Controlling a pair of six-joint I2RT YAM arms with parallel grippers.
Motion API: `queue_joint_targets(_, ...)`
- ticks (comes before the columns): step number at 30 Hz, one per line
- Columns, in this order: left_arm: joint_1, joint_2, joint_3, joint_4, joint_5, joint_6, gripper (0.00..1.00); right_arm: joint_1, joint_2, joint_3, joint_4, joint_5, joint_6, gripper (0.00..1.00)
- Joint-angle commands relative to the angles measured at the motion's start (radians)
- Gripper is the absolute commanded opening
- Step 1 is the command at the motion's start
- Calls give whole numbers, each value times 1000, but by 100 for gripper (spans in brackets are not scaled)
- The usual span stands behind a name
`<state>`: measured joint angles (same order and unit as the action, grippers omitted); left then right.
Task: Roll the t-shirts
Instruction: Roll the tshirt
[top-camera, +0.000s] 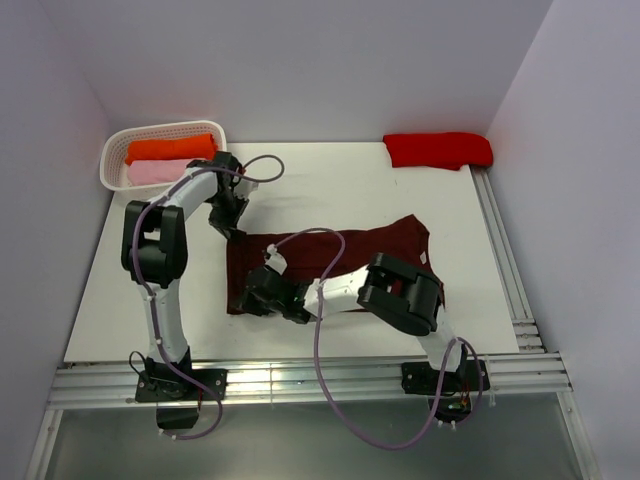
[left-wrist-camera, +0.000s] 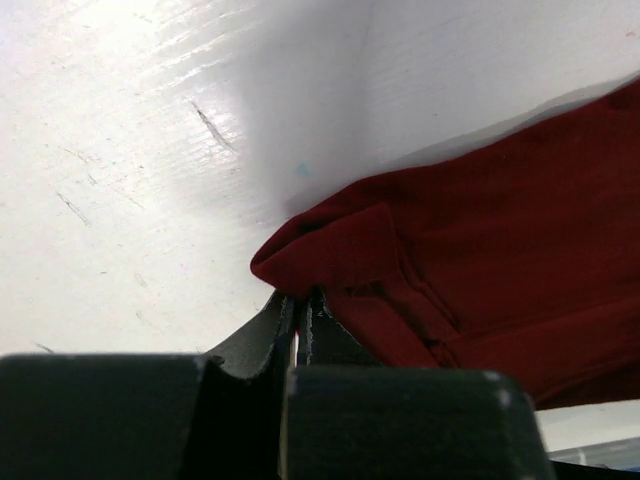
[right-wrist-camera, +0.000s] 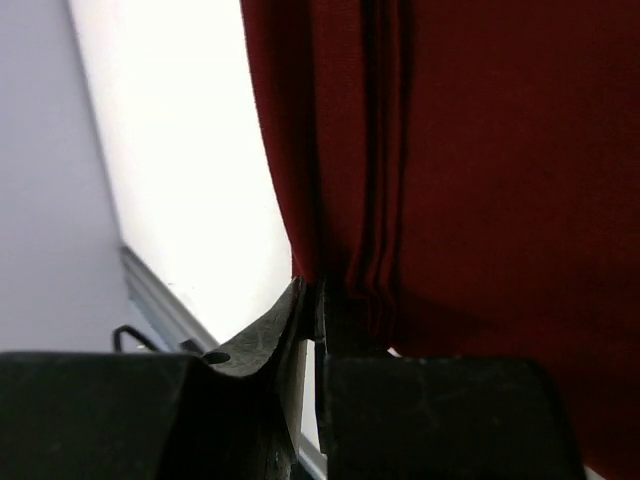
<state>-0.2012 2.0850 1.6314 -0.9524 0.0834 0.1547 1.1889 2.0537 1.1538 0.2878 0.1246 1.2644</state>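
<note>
- Black fingertips fill the foot of both wrist views. The left gripper (left-wrist-camera: 300, 300) is clenched on a turned-over corner of the maroon t-shirt (top-camera: 350, 255), and the right gripper (right-wrist-camera: 310, 292) looks pinched on that shirt's layered edge.
- White table (top-camera: 340, 185) carries the maroon t-shirt. It lies flat, folded into a band, a shape that suits rolling.
- White basket (top-camera: 165, 128) stands beyond the maroon t-shirt's left end. It holds an orange roll (top-camera: 170, 148) and a pink roll (top-camera: 150, 172), most likely the finished ones.
- Red t-shirt (top-camera: 437, 150) lies well beyond the maroon t-shirt's right end, bunched up and apparently waiting its turn.
- Both grips sit at the maroon t-shirt's left end, the left gripper on the far corner and the right gripper on the near corner. I judge the pair is set this way so that end can be lifted evenly and turned over toward the right end, which would start the roll.
</note>
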Motion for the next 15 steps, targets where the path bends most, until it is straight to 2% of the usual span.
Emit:
queue_joint_targets(1,-29,-23,51,35,-117,3,2,5,-67,-75,215,-68,88,0)
queue_joint_targets(8,-75,18,100,7,-195,-21,4,-11,-89,-177,347,-49,164,0)
queue_joint_targets(15,-101,44,137,-11,-217,-41,17,-12,-96,-253,412,-11,243,0)
